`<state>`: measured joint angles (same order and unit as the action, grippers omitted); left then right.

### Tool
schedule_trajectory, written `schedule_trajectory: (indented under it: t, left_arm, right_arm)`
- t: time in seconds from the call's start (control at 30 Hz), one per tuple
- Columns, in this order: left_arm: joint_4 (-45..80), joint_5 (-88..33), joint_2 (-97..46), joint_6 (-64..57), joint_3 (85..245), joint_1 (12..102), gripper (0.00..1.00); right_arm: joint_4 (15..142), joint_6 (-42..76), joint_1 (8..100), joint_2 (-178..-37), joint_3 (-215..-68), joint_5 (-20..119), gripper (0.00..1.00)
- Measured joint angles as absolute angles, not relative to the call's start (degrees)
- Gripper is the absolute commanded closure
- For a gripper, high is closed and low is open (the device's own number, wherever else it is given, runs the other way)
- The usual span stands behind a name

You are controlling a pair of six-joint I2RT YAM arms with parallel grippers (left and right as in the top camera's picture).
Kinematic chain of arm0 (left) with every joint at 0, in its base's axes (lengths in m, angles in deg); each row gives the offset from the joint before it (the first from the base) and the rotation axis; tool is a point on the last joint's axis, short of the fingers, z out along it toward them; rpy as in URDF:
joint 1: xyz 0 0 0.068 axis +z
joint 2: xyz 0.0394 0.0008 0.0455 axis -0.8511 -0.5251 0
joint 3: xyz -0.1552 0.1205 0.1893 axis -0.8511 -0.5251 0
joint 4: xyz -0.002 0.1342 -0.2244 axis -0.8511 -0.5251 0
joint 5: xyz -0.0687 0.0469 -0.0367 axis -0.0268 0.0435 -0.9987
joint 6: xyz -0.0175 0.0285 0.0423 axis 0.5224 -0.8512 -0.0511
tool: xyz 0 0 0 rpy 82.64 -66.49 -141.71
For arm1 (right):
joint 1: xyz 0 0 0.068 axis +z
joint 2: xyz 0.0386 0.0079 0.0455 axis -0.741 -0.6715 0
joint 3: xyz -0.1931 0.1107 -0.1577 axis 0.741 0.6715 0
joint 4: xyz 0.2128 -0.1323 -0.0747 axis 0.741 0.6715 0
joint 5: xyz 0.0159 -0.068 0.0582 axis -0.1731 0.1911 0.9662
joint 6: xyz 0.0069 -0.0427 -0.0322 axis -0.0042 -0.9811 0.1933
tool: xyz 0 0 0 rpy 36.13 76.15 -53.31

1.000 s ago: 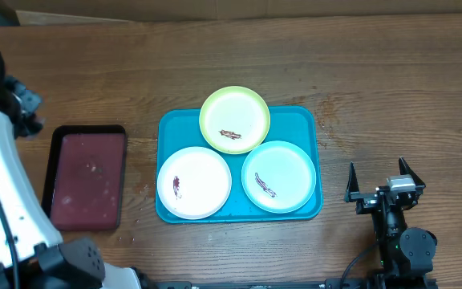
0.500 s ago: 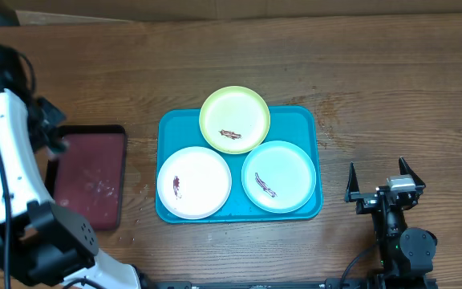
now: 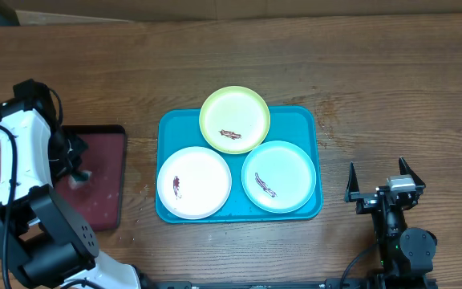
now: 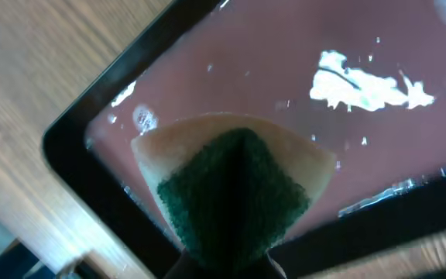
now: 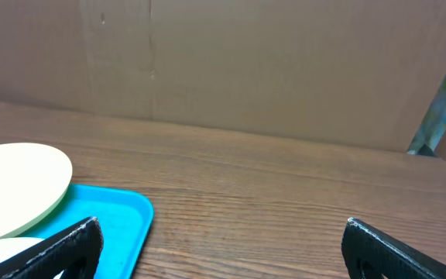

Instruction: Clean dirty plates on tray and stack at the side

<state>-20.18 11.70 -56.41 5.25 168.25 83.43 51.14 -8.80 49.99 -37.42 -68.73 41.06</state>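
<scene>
here the tray (image 3: 167, 128) lies lengthwise left-to-right, left claw (image 3: 74, 164) clamping sponge (image 4: 235, 194), right claw (image 3: 379, 178) apart.

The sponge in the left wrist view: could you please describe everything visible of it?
The sponge has a coarse dark green scouring face backed by pale yellowish foam, showing as a rim along its top. It looks bent into a wedge, pinched at the frame's bottom by the left gripper, jaws shut on it. It hangs over the black-rimmed maroon tray, which bears white wet patches; whether they touch is unclear.
</scene>
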Motion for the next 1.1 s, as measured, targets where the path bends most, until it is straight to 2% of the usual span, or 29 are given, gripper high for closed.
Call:
schedule_trajectory:
  t: [0.13, 0.27, 0.43, 0.57, 0.8, 1.1]
  left_arm:
    - [-26.0, 11.2, -53.9, 5.2, 177.9, 83.1, 0.96]
    - [-27.5, 10.1, -45.5, 4.8, 186.8, 80.5, 0.96]
    - [-32.0, 5.5, -33.1, 4.5, 189.6, 75.5, 0.96]
    - [-36.8, -0.2, -31.7, 2.1, 189.5, 71.9, 0.95]
    - [-31.1, -6.8, -34.2, -0.7, 174.4, 58.3, 0.96]
    - [-7.1, -10.0, -36.5, 1.8, 148.9, 44.0, 0.96]
  right_arm:
    - [51.1, -8.8, 50.0, -37.4, -68.7, 41.1, 0.0]
    - [51.1, -8.8, 50.0, -37.4, -68.7, 41.1, 0.0]
    - [51.1, -8.8, 50.0, -37.4, -68.7, 41.1, 0.0]
    - [51.1, -8.8, 50.0, -37.4, -68.7, 41.1, 0.0]
    - [51.1, -8.8, 50.0, -37.4, -68.7, 41.1, 0.0]
    - [51.1, -8.8, 50.0, -37.4, -68.7, 41.0, 0.0]
